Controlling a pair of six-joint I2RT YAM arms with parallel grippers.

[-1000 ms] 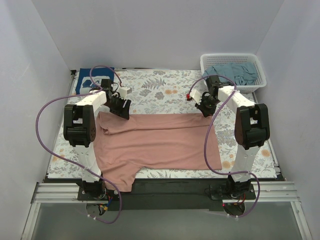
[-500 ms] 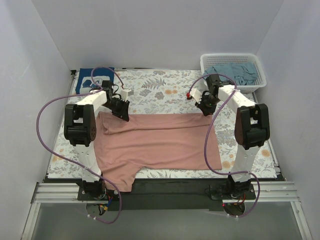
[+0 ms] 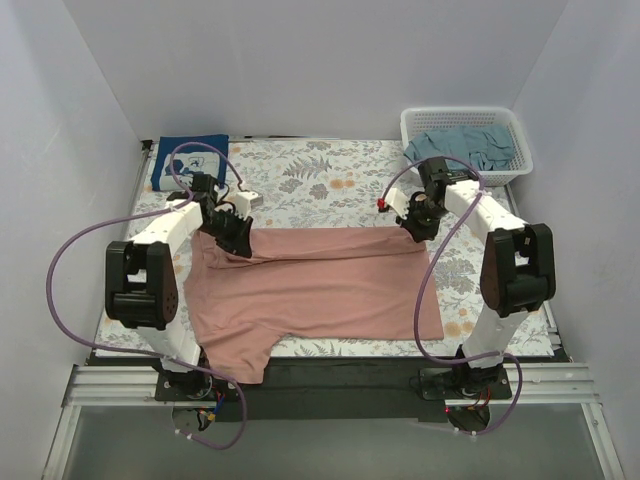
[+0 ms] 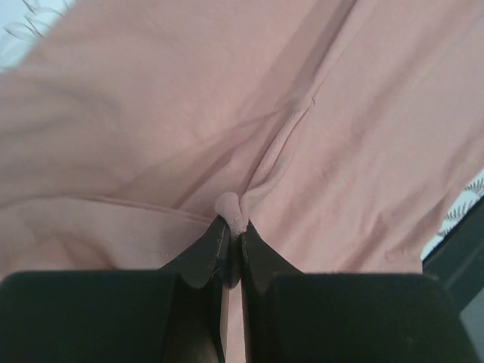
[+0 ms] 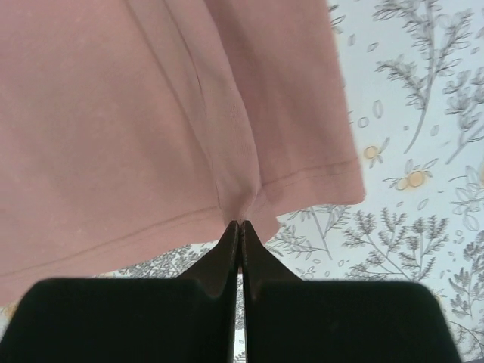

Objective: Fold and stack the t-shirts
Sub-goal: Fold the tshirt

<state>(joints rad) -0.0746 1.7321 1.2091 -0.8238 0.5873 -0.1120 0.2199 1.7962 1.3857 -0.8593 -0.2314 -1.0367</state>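
A dusty-pink t-shirt point(image 3: 320, 290) lies spread on the floral cloth, its back face up with no print showing. My left gripper point(image 3: 237, 238) is shut on a pinched fold of the pink t-shirt point(image 4: 227, 144) at its far left edge; cloth bulges out between the tips of the left gripper point(image 4: 233, 224). My right gripper point(image 3: 418, 226) is shut on the hem of the pink t-shirt point(image 5: 151, 136) at its far right corner, the right gripper point(image 5: 240, 225) tips together. A navy t-shirt point(image 3: 187, 158) lies folded at the far left. A grey-teal t-shirt point(image 3: 465, 145) sits in the basket.
The white lattice basket point(image 3: 515, 135) stands at the far right corner. The floral table cloth point(image 3: 330, 180) covers the table. White walls close in on three sides. Purple cables loop from both arms.
My left gripper has closed on the pink t-shirt's far left edge and shifted slightly toward the near side. The left arm's elbow has swung outward to the left. The right gripper has stayed shut on the hem.
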